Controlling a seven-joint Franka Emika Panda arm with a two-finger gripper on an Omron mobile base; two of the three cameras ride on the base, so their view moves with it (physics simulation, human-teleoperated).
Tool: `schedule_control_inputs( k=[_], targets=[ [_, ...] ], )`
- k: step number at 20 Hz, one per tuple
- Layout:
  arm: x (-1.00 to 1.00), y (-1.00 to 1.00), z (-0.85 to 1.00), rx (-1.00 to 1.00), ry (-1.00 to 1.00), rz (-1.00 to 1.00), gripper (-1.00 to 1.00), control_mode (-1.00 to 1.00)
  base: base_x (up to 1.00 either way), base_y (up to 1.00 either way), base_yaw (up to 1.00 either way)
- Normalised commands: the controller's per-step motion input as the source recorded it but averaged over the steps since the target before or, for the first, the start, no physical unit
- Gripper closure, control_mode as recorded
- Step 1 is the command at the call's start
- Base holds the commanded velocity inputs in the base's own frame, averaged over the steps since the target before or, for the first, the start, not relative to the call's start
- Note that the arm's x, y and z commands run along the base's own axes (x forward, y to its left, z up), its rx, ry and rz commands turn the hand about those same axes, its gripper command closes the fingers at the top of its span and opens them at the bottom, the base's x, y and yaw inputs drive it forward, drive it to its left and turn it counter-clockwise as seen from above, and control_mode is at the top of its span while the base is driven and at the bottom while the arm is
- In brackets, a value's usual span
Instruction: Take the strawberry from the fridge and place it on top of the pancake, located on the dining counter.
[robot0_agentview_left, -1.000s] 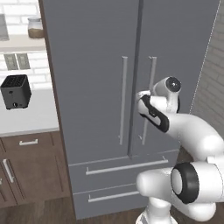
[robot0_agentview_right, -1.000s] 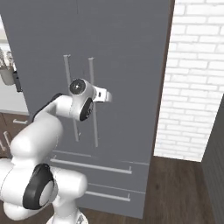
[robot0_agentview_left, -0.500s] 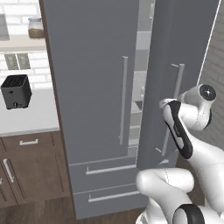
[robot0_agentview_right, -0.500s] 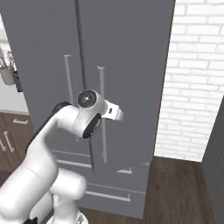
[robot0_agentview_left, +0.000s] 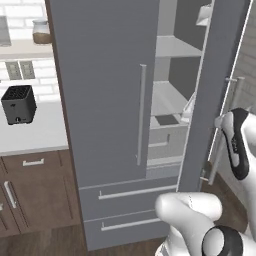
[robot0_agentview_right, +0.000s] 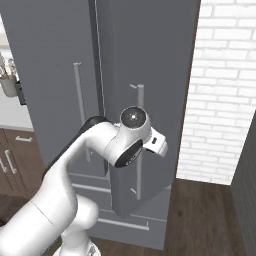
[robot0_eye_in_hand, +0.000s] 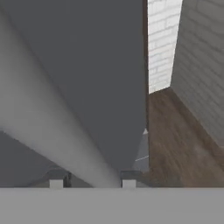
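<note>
At the right-hand door (robot0_agentview_left: 220, 75) of the fridge (robot0_agentview_left: 100, 100), working on the opening step, judging by the door standing partly swung out. Straddling the pale bar handle (robot0_eye_in_hand: 43, 122) with the pincer (robot0_eye_in_hand: 92, 179), one tip on either side of the bar; whether pinching the bar or merely bracketing it, cannot tell. Doing this step well probably means pulling along the door's arc rather than straight back, staying squared to the handle to avoid slipping off it, and widening the gap enough for the arm to pass before letting go. Also minding the brick wall (robot0_agentview_right: 225, 75) just beside the swinging edge, a likely limit on the swing. Standing tall and grey between the dark brown cabinets (robot0_agentview_left: 35, 190) with their white table (robot0_agentview_left: 30, 135) on one side and the brick wall on the other. Showing a closed left door with a long vertical silver handle (robot0_agentview_left: 141, 115), two lower drawers (robot0_agentview_left: 130, 192) with horizontal pulls, and, through the gap, pale grey shelves (robot0_agentview_left: 172, 47) above an inner bin (robot0_agentview_left: 165, 135). Looking smooth, flat-faced and rigid throughout.
</note>
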Motion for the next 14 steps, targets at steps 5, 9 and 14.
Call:
schedule_control_inputs(
  k=[5, 9, 14],
  targets=[
    [-0.85, -0.63, 0.10, 0.08, 0.04, -0.14, -1.00, -1.00, 0.00, 0.00, 0.00],
    [-0.50, 0.66, 0.52, -0.26, 0.04, -0.01, -1.00, -1.00, 0.00, 0.00, 0.00],
    [0.08, 1.00, 0.23, -0.56, 0.25, 0.17, -1.00, -1.00, 0.00, 0.00, 0.00]
  ],
)
